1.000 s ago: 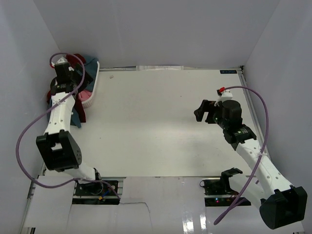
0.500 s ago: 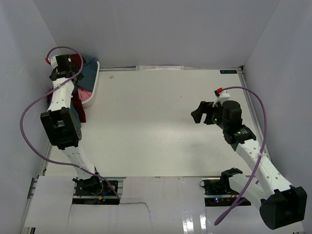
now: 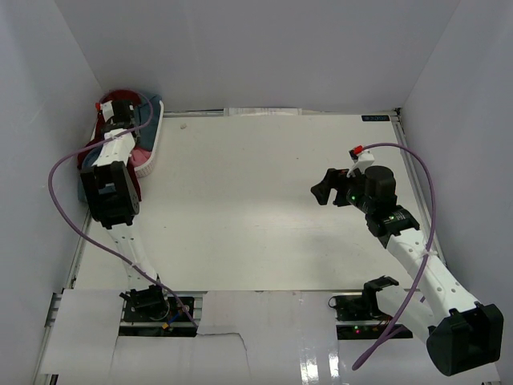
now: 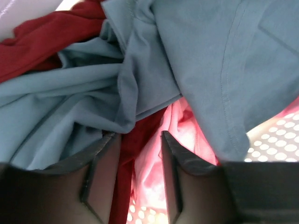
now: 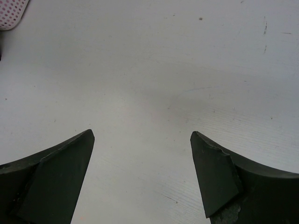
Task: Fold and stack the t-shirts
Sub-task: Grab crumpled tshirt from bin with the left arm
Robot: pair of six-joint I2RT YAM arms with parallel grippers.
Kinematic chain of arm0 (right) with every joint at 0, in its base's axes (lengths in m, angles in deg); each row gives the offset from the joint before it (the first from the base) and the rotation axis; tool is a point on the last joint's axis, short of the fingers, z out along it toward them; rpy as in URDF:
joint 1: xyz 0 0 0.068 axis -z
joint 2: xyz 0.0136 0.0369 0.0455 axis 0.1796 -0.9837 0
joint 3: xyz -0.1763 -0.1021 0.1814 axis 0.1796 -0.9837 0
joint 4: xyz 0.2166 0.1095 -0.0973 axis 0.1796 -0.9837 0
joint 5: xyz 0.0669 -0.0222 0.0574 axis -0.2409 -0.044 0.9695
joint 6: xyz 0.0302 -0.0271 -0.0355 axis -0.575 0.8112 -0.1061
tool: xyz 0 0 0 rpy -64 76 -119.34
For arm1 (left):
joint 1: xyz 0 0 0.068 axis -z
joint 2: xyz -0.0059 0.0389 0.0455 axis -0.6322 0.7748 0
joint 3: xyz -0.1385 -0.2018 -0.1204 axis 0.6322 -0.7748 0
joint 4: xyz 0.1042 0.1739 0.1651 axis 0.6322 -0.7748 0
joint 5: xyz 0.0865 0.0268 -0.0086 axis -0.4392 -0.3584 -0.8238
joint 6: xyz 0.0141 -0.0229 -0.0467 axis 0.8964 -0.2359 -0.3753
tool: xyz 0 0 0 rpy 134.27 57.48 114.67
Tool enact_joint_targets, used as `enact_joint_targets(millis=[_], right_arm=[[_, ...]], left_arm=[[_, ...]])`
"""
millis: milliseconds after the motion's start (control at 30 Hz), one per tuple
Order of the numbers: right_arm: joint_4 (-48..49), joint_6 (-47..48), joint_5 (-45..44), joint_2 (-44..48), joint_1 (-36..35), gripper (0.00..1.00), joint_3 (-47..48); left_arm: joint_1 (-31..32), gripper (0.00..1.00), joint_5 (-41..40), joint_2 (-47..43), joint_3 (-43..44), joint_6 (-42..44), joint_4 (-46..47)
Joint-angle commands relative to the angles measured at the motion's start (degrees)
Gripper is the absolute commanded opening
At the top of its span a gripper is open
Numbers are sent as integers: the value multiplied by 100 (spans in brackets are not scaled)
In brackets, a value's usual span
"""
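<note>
The t-shirts lie heaped in the white laundry basket [image 3: 156, 132] at the table's far left corner. In the left wrist view the dusty teal-blue shirt [image 4: 196, 60] lies on top, the dark maroon shirt [image 4: 42, 32] beside and under it, and the pink shirt [image 4: 182, 126] beneath. My left gripper [image 3: 120, 108] is down in the heap, its jaws [image 4: 138, 135] apart with maroon and pink cloth between them and teal cloth just beyond the fingertips. My right gripper [image 3: 323, 188] is open and empty over the bare table [image 5: 142, 135].
The basket's perforated wall [image 4: 280, 140] shows behind the cloth. Some cloth [image 3: 84, 160] hangs out over the basket's left side by the left wall. White walls close in the table on three sides. The basket's corner [image 5: 11, 11] shows far off.
My left arm has lowered its gripper into the basket heap. My right gripper has drifted slightly left.
</note>
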Motion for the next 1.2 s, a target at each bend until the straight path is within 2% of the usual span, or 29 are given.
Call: enact_joint_targets(millis=[0, 67, 233, 400, 533, 833, 1167], right_arm=[[230, 87, 96, -24, -41, 90, 26], [222, 96, 96, -33, -41, 90, 26], [195, 113, 96, -16, -41, 90, 18], [221, 113, 105, -42, -41, 90, 18], [257, 113, 140, -77, -41, 90, 9], [265, 113, 219, -95, -41, 90, -9], [221, 131, 246, -121, -76, 90, -9]], left_arm=[[4, 50, -118, -5, 297, 99, 116], [4, 50, -284, 109, 394, 117, 55], [-5, 55, -618, 338, 622, 134, -25], [30, 67, -278, 234, 702, -41, -104], [135, 70, -328, 119, 859, 108, -113], [171, 71, -1313, 171, 1018, 257, -52], [145, 66, -1814, 971, 1624, 530, 37]])
